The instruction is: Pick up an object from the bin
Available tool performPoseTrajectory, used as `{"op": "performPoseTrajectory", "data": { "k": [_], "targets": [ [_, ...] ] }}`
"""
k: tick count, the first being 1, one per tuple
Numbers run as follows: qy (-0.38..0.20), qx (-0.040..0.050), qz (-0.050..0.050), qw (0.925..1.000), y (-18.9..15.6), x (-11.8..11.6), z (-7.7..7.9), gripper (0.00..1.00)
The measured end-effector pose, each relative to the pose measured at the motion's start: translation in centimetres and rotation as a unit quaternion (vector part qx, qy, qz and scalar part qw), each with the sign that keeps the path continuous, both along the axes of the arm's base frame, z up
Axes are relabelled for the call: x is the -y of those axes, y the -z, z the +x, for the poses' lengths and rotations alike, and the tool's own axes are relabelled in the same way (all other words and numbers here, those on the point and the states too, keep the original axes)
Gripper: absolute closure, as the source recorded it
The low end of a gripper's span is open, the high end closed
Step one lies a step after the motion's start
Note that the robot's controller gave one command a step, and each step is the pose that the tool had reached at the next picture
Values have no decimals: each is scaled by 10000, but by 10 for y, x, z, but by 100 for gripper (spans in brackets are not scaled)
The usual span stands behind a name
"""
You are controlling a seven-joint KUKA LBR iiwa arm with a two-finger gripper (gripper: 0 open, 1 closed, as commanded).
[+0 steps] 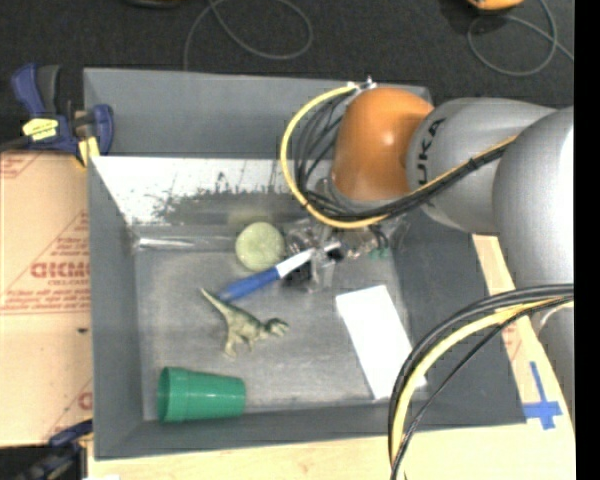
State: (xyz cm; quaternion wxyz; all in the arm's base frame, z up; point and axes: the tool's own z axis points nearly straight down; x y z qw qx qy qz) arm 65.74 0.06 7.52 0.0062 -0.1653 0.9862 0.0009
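Claw (318, 255) is poised at the white end of the blue pen (250, 286), likely for gripping it. Clenched or released cannot be told.

One camera looks down on the bin (115, 288) from slightly aside.

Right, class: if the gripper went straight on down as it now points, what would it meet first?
Probably the blue-and-white plastic pen, whose white end lies right at the gripper; depth is unclear from above.
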Motion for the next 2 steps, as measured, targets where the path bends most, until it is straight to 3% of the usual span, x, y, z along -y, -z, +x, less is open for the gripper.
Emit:
{"op": "performPoseTrajectory", "data": {
  "k": [1,2],
  "targets": [
    [2,0,0,10000,0,0,0,100],
    [8,-47,-25,10000,-112,1,0,100]
  ]
}}
